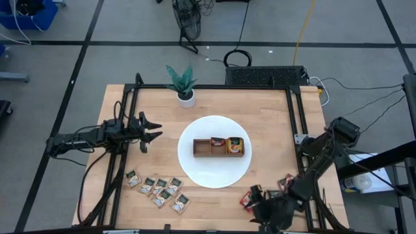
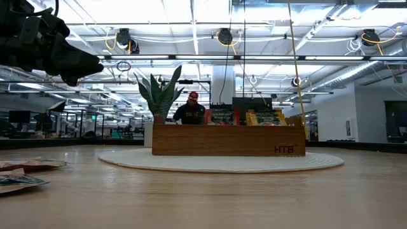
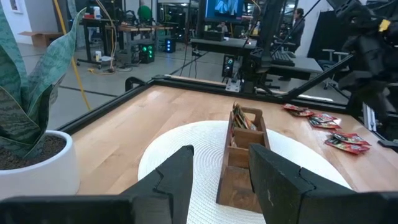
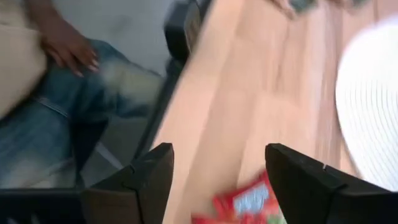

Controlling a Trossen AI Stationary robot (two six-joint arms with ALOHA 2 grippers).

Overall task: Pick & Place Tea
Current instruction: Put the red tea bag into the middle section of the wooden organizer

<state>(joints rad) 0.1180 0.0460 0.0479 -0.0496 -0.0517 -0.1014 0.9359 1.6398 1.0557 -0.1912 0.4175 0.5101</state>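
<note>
Several pale beige and dark green tea sachets (image 1: 158, 188) lie flat near the table's near left corner, also in the low view (image 2: 18, 180). Red sachets lie near the near right corner, one group (image 1: 286, 182) farther right and one sachet (image 1: 249, 199) by my right gripper (image 1: 255, 203). That gripper is open and low over the sachet, which shows just beyond the spread fingers in the right wrist view (image 4: 249, 202). The wooden tray (image 1: 219, 147) holds a red sachet (image 1: 216, 140) and orange-yellow ones (image 1: 234, 145). My left gripper (image 1: 155, 132) is open, in the air left of the tray.
The tray stands on a round white mat (image 1: 195, 172) at the table's middle. A potted plant (image 1: 184, 88) sits at the far edge. A person's hand and jeans (image 4: 68, 50) show beyond the table's near edge, close to my right gripper. Bare wood lies between the sachet groups.
</note>
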